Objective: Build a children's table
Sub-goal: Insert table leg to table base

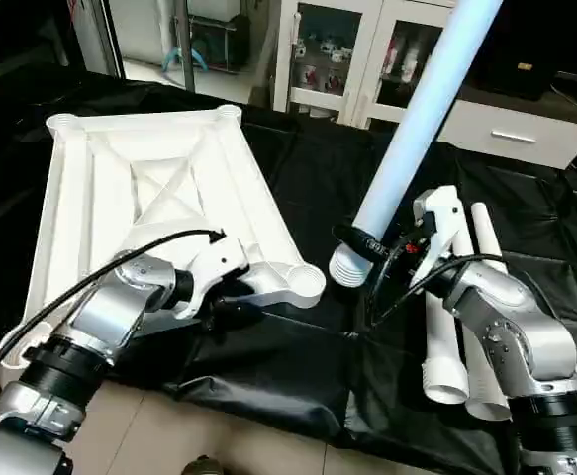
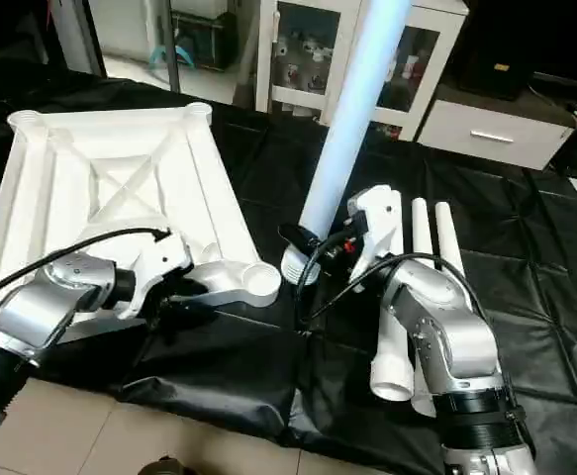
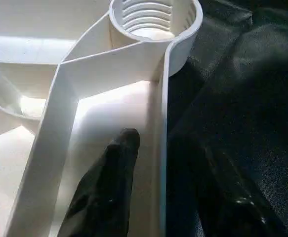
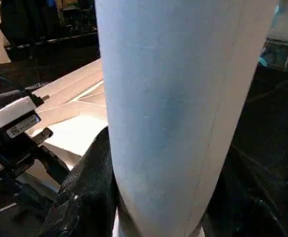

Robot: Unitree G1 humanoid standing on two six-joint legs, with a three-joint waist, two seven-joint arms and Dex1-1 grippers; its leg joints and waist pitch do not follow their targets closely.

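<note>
The children's table lies in parts on the black-covered worktable. Its white tabletop rests underside up, ribs and X-brace showing. My left gripper is at the near rim beside the corner socket. In the left wrist view one finger is inside the rim wall and the other outside, with small gaps, open. My right gripper is shut on a long white leg held steeply tilted. The leg's threaded end hangs just right of that socket. Three more legs lie beside my right forearm.
The black cover drapes over the worktable's near edge above the tiled floor. Glass-door cabinets and a white drawer unit stand behind the table. A black cable loops over my left forearm.
</note>
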